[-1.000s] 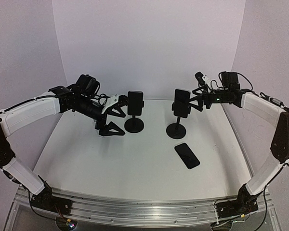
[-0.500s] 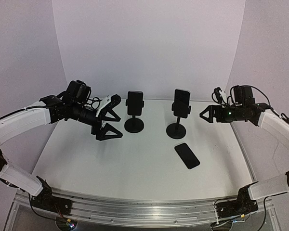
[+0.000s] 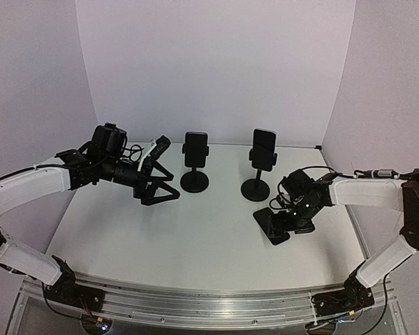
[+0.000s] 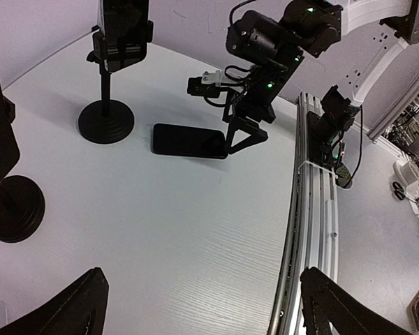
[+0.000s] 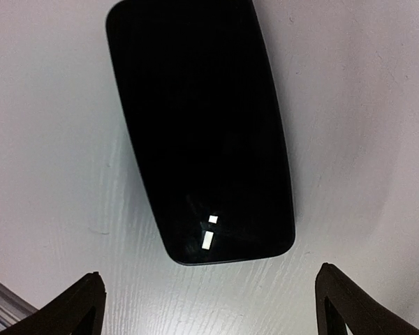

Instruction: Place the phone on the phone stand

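Two right-gripper fingers (image 5: 77, 307) are spread wide at the bottom corners of the right wrist view. They sit past the short end of the phone (image 5: 199, 132) and neither touches it, so nothing is gripped. The phone lies flat and screen up on the white table (image 3: 160, 237), right of centre in the top view, not on a stand. The right gripper (image 3: 288, 220) hangs low over its right end and covers part of it from above. In the left wrist view the right gripper (image 4: 248, 132) has its tips down at table level by the phone's end; whether they touch the table I cannot tell.

Just behind the phone is the right-hand stand (image 3: 260, 171), and the left-hand stand (image 3: 195, 167) is further left. Each is upright with a dark slab clamped in its cradle. Nothing lies between the phone and the right-hand stand.

The left gripper (image 3: 160, 174) is at centre-left, just beside the left-hand stand and clear of it. Its fingers are splayed and holding nothing.

Compared with half a second ago, the right arm has dropped from stand height at the far right down onto the phone. The left arm has pulled back a little toward the left. The phone and both stands have not moved.
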`<state>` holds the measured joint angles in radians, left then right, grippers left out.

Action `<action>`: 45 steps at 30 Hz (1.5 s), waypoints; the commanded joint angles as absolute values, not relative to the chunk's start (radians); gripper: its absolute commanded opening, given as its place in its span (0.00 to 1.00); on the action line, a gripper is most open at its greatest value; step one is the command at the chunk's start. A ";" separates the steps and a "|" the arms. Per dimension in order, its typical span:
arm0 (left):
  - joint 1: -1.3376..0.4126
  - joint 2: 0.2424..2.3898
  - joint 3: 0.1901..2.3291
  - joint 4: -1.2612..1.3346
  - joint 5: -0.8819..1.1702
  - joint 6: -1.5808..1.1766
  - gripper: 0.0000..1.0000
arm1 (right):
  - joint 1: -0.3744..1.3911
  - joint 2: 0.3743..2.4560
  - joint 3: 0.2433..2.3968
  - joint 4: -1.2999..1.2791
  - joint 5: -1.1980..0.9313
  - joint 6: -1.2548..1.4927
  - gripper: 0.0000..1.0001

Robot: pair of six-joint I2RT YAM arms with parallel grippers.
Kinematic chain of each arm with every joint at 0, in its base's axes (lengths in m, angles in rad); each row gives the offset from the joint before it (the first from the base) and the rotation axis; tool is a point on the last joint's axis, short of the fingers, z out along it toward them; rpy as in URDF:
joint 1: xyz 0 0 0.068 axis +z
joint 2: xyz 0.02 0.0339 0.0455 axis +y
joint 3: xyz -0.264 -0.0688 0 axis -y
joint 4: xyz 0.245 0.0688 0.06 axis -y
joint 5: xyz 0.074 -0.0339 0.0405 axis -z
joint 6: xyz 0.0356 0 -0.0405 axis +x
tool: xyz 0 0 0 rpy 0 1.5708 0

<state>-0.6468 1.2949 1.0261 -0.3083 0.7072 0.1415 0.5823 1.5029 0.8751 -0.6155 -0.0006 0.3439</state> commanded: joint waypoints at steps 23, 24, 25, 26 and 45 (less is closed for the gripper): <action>-0.641 1.243 1.024 -0.238 0.723 0.124 0.95 | 0.599 1.818 1.016 -0.566 0.063 0.164 0.94; -0.641 1.242 1.024 -0.239 0.722 0.124 0.95 | 0.599 1.825 1.010 -0.561 0.064 0.167 0.93; -0.640 1.241 1.023 -0.241 0.721 0.125 0.95 | 0.599 1.832 1.007 -0.558 0.065 0.171 0.90; -0.640 1.241 1.022 -0.240 0.721 0.124 0.95 | 0.599 1.838 1.007 -0.555 0.065 0.173 0.85; -0.640 1.224 0.937 -0.134 0.689 -0.028 0.93 | 0.672 1.571 0.877 -0.386 0.111 0.313 0.39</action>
